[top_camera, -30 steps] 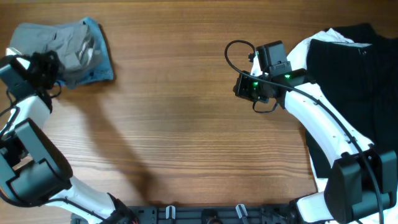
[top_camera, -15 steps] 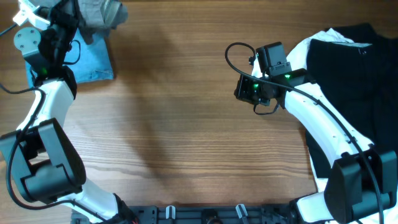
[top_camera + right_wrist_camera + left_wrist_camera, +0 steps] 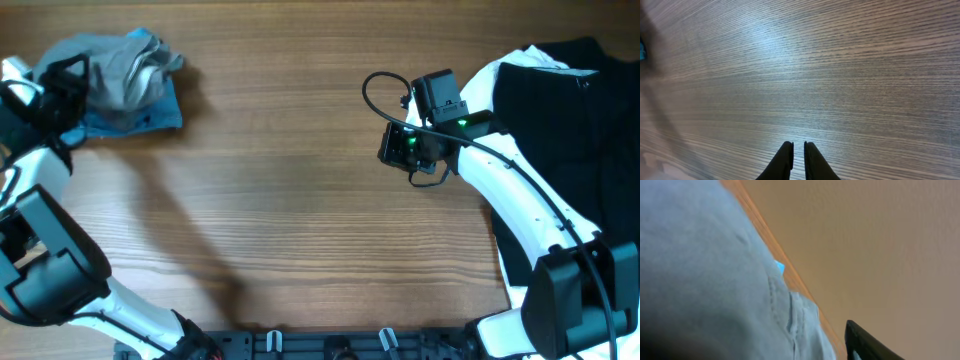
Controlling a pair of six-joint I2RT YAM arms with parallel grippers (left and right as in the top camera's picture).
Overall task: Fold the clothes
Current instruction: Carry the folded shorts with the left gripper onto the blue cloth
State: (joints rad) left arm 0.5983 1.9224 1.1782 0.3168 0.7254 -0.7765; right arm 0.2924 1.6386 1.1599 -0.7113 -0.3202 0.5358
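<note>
The grey shorts (image 3: pixel 118 72) lie bunched on a light-blue piece (image 3: pixel 152 118) at the table's (image 3: pixel 300 220) far-left corner; the left gripper (image 3: pixel 60 90) is opening, letting them go. The right gripper (image 3: pixel 797 146) hangs nearly closed, empty. A pull may drag both garments together

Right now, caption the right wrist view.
Right gripper, fingers nearly together and empty, poised over the wood-grain table.
</note>
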